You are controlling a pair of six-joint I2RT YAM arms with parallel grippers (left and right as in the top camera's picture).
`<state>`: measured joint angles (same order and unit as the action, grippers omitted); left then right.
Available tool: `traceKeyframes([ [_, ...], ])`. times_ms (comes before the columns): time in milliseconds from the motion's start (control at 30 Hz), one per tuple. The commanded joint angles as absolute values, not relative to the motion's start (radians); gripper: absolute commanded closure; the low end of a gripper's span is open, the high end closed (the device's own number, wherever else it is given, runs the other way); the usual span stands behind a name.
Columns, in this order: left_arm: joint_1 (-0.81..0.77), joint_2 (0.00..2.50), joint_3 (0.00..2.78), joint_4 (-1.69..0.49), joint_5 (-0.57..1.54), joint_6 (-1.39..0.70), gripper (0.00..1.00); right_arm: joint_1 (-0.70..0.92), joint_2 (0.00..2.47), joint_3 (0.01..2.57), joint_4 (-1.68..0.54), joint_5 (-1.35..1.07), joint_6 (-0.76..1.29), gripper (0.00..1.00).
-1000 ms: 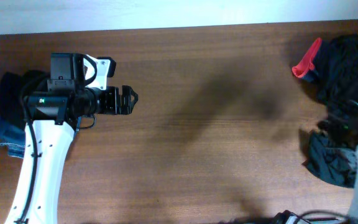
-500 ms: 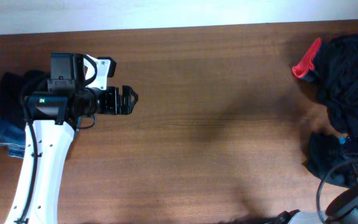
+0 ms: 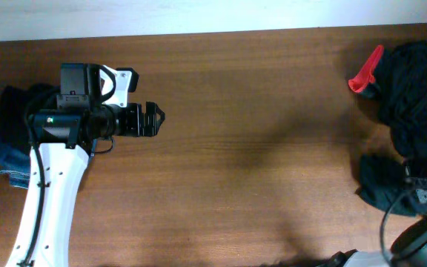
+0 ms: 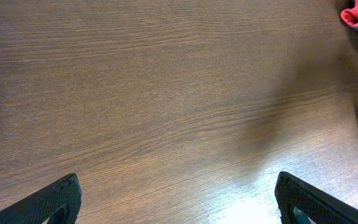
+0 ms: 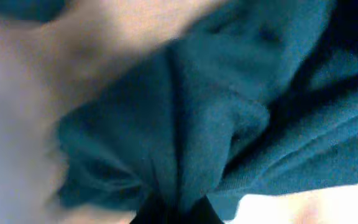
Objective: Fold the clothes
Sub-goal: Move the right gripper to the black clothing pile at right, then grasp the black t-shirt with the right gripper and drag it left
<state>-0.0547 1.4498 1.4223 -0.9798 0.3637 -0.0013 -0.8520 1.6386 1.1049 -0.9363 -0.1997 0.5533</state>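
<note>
The clothes lie in a dark pile (image 3: pixel 417 89) at the table's right edge. Below it sits a crumpled, very dark teal T-shirt (image 3: pixel 380 187). In the right wrist view that teal fabric (image 5: pixel 229 112) fills the frame and bunches into a pinched fold between the jaws of my right gripper (image 5: pixel 174 210), which is shut on it. In the overhead view only part of the right arm (image 3: pixel 422 199) shows, beside the shirt. My left gripper (image 3: pixel 154 119) hovers over bare wood at the left, far from the shirt. It is open, and its fingertips (image 4: pixel 58 198) stand wide apart with nothing between them.
A red item (image 3: pixel 366 73) lies against the dark pile's left side and also shows as a red item (image 4: pixel 357 12) in the left wrist view. More dark cloth and blue denim (image 3: pixel 7 144) sit at the table's left edge behind the left arm. The brown wooden table (image 3: pixel 258 148) spans the middle.
My right gripper has gone from open to shut on the teal T-shirt, and the shirt's clump has shifted slightly left. The left arm has not moved.
</note>
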Motion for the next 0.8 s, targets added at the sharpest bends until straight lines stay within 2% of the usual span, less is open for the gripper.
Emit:
traceKeyframes([
  [0, -0.050, 1.449, 1.439, -0.965, 0.379, -0.008, 0.01, -0.778, 1.444, 1.131, -0.928, -0.544, 0.356, 0.96],
  [133, -0.050, 1.449, 1.439, -0.935, 0.379, -0.008, 0.01, -0.645, 1.259, 1.166, -0.858, -0.782, 0.085, 0.96],
  [200, -0.051, 1.449, 1.439, -0.926, 0.379, -0.008, 0.01, -0.567, 1.183, 1.178, -0.825, -0.801, 0.042, 0.96],
  [367, -0.052, 1.449, 1.439, -0.915, 0.379, -0.008, 0.01, -0.336, 1.037, 1.182, -0.672, -0.748, 0.037, 0.96],
  [433, -0.052, 1.449, 1.439, -0.916, 0.379, -0.008, 0.01, -0.257, 1.019, 1.182, -0.645, -0.579, 0.092, 0.96],
  [533, -0.052, 1.449, 1.439, -0.918, 0.379, -0.008, 0.01, -0.165, 1.030, 1.182, -0.678, -0.209, 0.318, 0.96],
  [667, -0.052, 1.449, 1.439, -0.918, 0.379, -0.008, 0.01, -0.095, 1.082, 1.182, -0.675, -0.222, 0.305, 0.96],
  [700, -0.052, 1.449, 1.439, -0.918, 0.379, -0.008, 0.01, -0.068, 1.111, 1.182, -0.659, -0.328, 0.194, 0.96],
  [767, -0.052, 1.449, 1.439, -0.918, 0.379, -0.008, 0.01, -0.041, 1.140, 1.182, -0.641, -0.464, 0.118, 0.96],
])
